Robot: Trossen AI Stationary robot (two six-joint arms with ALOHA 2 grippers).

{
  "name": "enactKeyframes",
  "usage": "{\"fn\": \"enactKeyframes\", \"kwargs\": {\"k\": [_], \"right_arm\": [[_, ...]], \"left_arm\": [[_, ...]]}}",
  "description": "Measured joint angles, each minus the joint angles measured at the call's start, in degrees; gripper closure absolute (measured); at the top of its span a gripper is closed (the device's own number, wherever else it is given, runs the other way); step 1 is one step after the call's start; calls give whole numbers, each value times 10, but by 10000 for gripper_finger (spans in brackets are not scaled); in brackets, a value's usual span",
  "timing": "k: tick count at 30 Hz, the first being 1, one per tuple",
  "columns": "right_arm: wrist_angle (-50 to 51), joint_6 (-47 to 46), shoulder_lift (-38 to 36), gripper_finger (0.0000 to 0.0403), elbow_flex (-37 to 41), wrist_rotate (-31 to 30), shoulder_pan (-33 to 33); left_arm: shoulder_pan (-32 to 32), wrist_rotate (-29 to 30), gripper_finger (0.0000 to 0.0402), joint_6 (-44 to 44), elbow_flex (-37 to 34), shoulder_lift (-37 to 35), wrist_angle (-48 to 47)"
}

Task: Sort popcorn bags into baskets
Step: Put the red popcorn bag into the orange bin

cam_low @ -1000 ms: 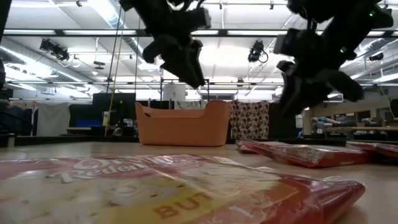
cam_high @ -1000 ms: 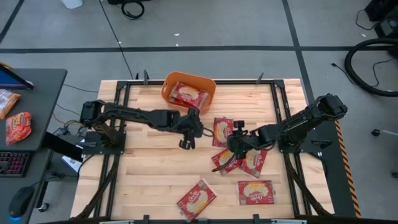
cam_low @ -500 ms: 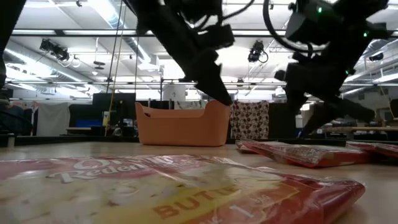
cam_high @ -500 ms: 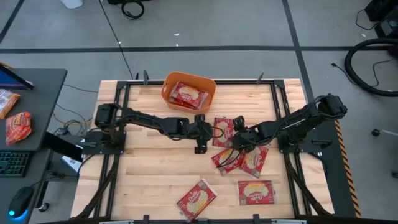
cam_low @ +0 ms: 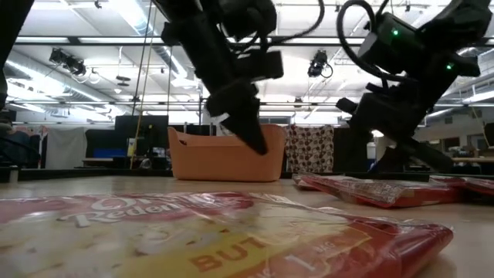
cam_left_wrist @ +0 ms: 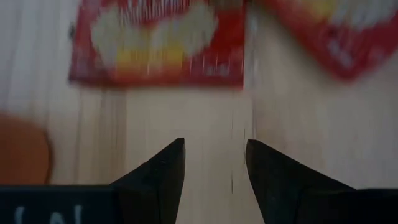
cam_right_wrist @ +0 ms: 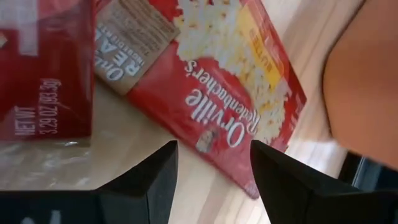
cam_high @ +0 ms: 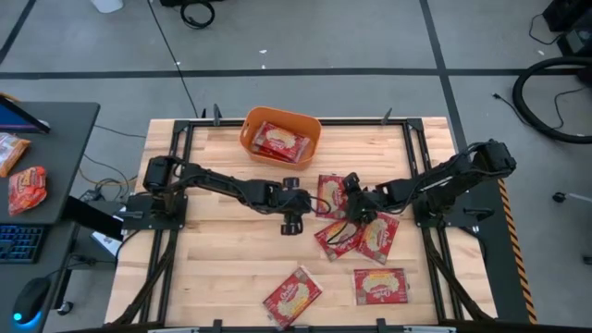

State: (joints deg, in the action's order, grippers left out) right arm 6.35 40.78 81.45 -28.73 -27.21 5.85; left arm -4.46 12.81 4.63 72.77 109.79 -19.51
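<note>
A: Since a second ago the left gripper [cam_high: 292, 225] has shifted slightly over mid-desk and dropped low, while the right gripper [cam_high: 354, 207] has let go and drawn back; the packet it lifted now lies flat again.

B: So nothing is held?

A: Nothing. The left gripper's jaws stand parted over bare wood, empty, just short of the nearest popcorn bag [cam_left_wrist: 154, 42]. The right gripper is part open, hovering over the loose overlapping bags [cam_high: 361, 235].

B: How should the left arm take it?

A: Probably by one free edge, jaws straddling the foil, since a flat packet gives little to bite (a slight tilt may help). Then carry it back to the basket, where some bags [cam_high: 279, 141] already lie.

B: Anything in the way?

A: The two grippers are near each other beside the same bags, so a clash looks possible. Two more bags [cam_high: 292, 297] [cam_high: 380, 286] wait at the near edge; the side table's snack packets [cam_high: 26, 188] are not part of this.
</note>
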Motion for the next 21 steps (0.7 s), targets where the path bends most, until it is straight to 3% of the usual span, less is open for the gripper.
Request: {"fn": "enactKeyframes", "kwargs": {"k": [8, 14, 18, 21], "right_arm": [[-107, 89, 0, 198, 23, 48, 0], [-241, 39, 0, 198, 18, 48, 0], [-167, 4, 0, 198, -13, -32, 11], [-57, -78, 0, 200, -46, -14, 2]], "left_arm": [[-30, 0, 228, 18, 0, -46, -74], [-40, 0, 228, 20, 0, -48, -65], [-39, 0, 228, 1, 0, -40, -64], [-39, 0, 228, -10, 0, -37, -55]]}}
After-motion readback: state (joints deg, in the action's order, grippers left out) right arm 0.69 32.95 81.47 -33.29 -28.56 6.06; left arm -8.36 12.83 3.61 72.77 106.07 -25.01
